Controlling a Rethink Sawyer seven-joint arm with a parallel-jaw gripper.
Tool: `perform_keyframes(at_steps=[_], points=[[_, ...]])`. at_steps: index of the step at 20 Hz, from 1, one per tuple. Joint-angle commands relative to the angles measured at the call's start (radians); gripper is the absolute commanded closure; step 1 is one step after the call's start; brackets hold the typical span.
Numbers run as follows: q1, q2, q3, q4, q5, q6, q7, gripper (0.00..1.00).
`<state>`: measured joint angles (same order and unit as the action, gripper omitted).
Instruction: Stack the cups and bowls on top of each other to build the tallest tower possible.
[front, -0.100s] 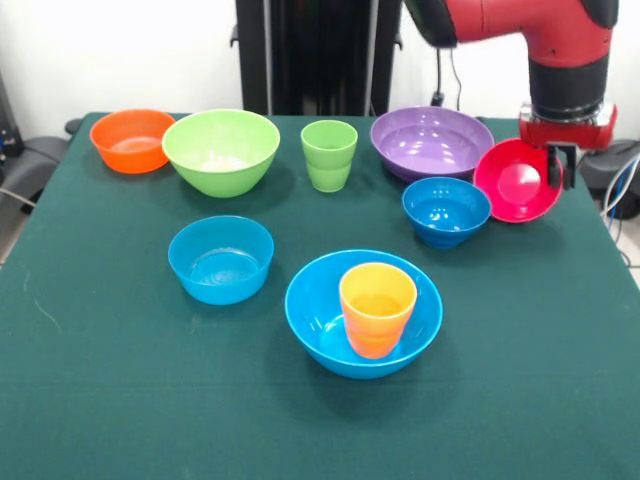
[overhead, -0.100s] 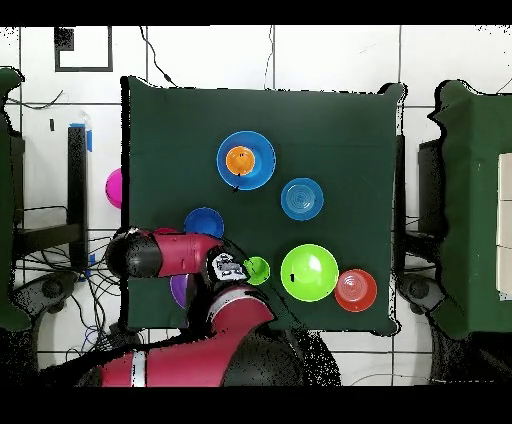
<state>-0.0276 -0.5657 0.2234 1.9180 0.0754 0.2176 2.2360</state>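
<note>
- Gripper (front, -0.100s: 553, 165) at the worktop's (front, -0.100s: 120, 400) edge, fingers (front, -0.100s: 553, 172) pinched on the rim of the small pink-red bowl (front, -0.100s: 515, 183). The bowl hangs tilted, its open face turned toward the camera, apparently lifted off the cloth; whether its lower edge touches I cannot tell.
- In the overhead view the pink-red bowl (overhead, -0.100s: 114, 187) is mostly hidden under the arm, beside the small blue bowl; the fingers themselves are not visible there.
- Only stack so far: orange-yellow cup (front, -0.100s: 377, 308) standing upright inside the large blue bowl (front, -0.100s: 320, 320), near the front centre.
- Loose pieces: small blue bowl (front, -0.100s: 446, 210) just beside the held bowl; wide purple bowl (front, -0.100s: 431, 141) behind it; light green cup (front, -0.100s: 329, 154) mid-back; large lime green bowl (front, -0.100s: 221, 150); small orange bowl (front, -0.100s: 132, 139) far corner; second small blue bowl (front, -0.100s: 220, 258) left of the stack.
- Judged step: carrying the pink-red bowl to a stacking spot.
- To do it well: raise it enough to pass over the small blue bowl's rim, level it before release, and centre it over the chosen base.
- A rim pinch leaves the bowl free to swing; slow travel should help.
- Risk: the glossy plastic may slip, or an off-centre drop may slide off the base.
</note>
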Motion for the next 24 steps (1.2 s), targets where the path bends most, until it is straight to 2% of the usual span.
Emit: perform_keyframes(at_steps=[1, 16, 19, 24], points=[[0.052, -0.113, -0.099, -0.027, -0.065, 0.207, 0.019, 1.0], [0.069, -0.234, -0.105, 0.0, -0.055, 0.339, 0.031, 1.0], [0.07, -0.255, -0.111, -0.016, -0.067, 0.368, 0.018, 1.0], [0.113, -0.265, -0.177, -0.095, -0.134, 0.387, 0.014, 1.0]])
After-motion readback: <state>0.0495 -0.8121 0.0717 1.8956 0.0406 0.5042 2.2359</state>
